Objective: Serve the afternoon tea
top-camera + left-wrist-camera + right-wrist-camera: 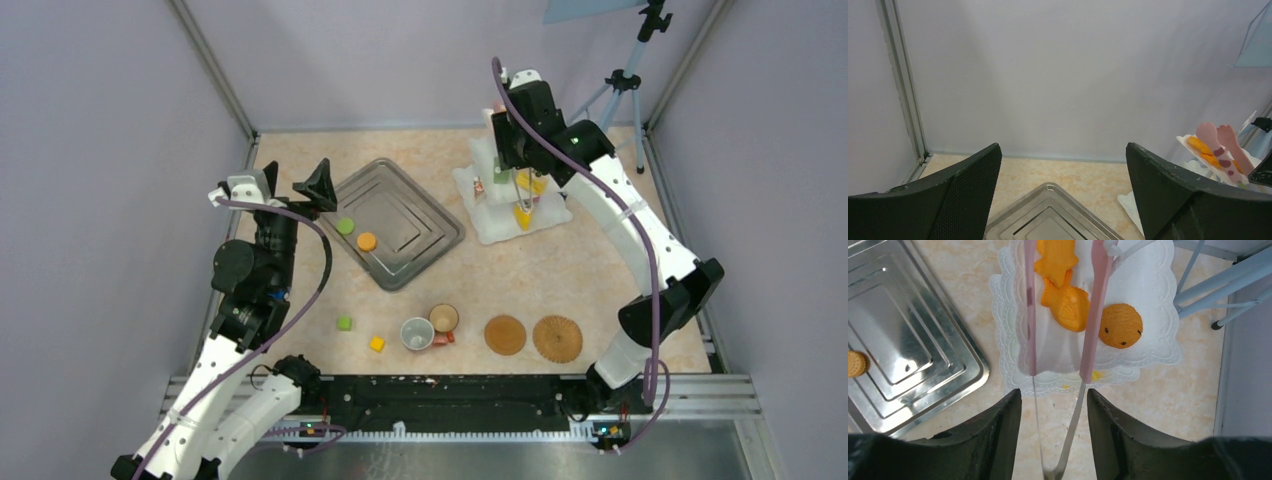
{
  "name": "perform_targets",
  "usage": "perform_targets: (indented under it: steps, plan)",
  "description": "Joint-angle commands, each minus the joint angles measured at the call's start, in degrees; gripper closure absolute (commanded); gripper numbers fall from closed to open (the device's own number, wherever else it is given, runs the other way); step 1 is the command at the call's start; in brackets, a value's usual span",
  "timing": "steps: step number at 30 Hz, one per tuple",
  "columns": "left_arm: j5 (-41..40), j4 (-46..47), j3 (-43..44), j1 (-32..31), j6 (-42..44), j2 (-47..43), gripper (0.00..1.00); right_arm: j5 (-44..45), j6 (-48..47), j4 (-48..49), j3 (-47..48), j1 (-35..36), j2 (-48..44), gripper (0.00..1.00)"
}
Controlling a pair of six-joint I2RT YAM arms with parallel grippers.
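The white three-tier stand (487, 215) is at the back right. My right gripper (520, 165) hangs over it, half open around the pink tongs (1095, 315), whose tips are apart with nothing between them. Below the tongs, the stand's tier (1158, 350) holds an orange fish-shaped pastry (1068, 302) and an orange round (1120, 325). A green round (345, 226) and an orange round (367, 241) lie on the grey steel tray (400, 225). Two cups (417, 333) and two woven mats (505, 335) are near the front. My left gripper (295, 185) is open and empty, raised over the tray's left corner.
A green cube (344, 323) and a yellow cube (377, 344) lie left of the cups. A tripod (625, 90) stands at the back right corner. Walls enclose the table on three sides. The tray's far corner (1048, 215) shows between the left fingers.
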Motion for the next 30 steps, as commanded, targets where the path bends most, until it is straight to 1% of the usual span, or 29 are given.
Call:
perform_targets:
  steps: [1, 4, 6, 9, 12, 14, 15, 16, 17, 20, 22, 24, 27, 30]
  plan:
    - [0.8, 1.4, 1.2, 0.1, -0.4, -0.4, 0.01, 4.1, -1.7, -0.7, 6.9, 4.9, -5.8, 0.50]
    - [0.8, 1.4, 1.2, 0.3, -0.4, -0.4, 0.01, 8.4, -2.3, -2.3, 9.8, 9.2, -6.2, 0.49]
    - [0.9, 1.3, 1.2, 0.2, -0.4, -0.3, 0.01, 9.2, -2.2, -2.9, 10.9, 11.0, -6.2, 0.49]
    - [1.0, 1.3, 1.3, 0.2, -0.4, -0.2, 0.01, 8.0, -1.9, -1.2, 8.0, 11.2, -7.1, 0.49]
    - [0.7, 1.2, 1.3, 0.2, -0.2, -0.2, 0.01, 6.0, -1.5, 4.7, -3.3, 11.2, -12.3, 0.43]
    - [0.5, 1.3, 1.2, 0.2, -0.3, -0.2, 0.01, 2.8, -0.6, 10.0, -13.2, 11.2, -17.3, 0.40]
    - [0.6, 1.3, 1.2, 0.2, -0.3, -0.2, 0.01, 1.7, 0.1, 13.2, -20.9, 11.2, -20.3, 0.39]
    - [0.6, 1.3, 1.3, 0.2, -0.3, -0.2, 0.01, 1.0, 1.0, 16.6, -25.0, 11.2, -23.5, 0.38]
    - [0.8, 1.3, 1.3, 0.3, -0.4, -0.1, 0.01, -0.2, 2.0, 20.3, -32.2, 11.1, -26.6, 0.38]
    - [1.5, 1.2, 1.4, 0.3, -0.9, -0.1, 0.01, -1.5, 7.2, 27.9, -44.6, 11.0, -34.8, 0.36]
    - [1.6, 1.1, 1.4, 0.2, -1.0, 0.2, 0.01, -1.2, 11.7, 30.2, -50.8, 10.7, -38.3, 0.36]
    - [1.7, 1.1, 1.4, 0.2, -1.1, 0.2, 0.01, -0.3, 14.9, 29.8, -55.2, 10.6, -40.4, 0.35]
    - [2.0, 1.0, 1.4, 0.2, -1.2, 0.4, 0.01, -0.3, 17.6, 27.0, -58.4, 8.8, -39.6, 0.35]
    - [2.4, 0.8, 1.5, 0.3, -1.6, 0.5, 0.01, -1.9, 17.8, 27.1, -60.5, 6.4, -38.2, 0.34]
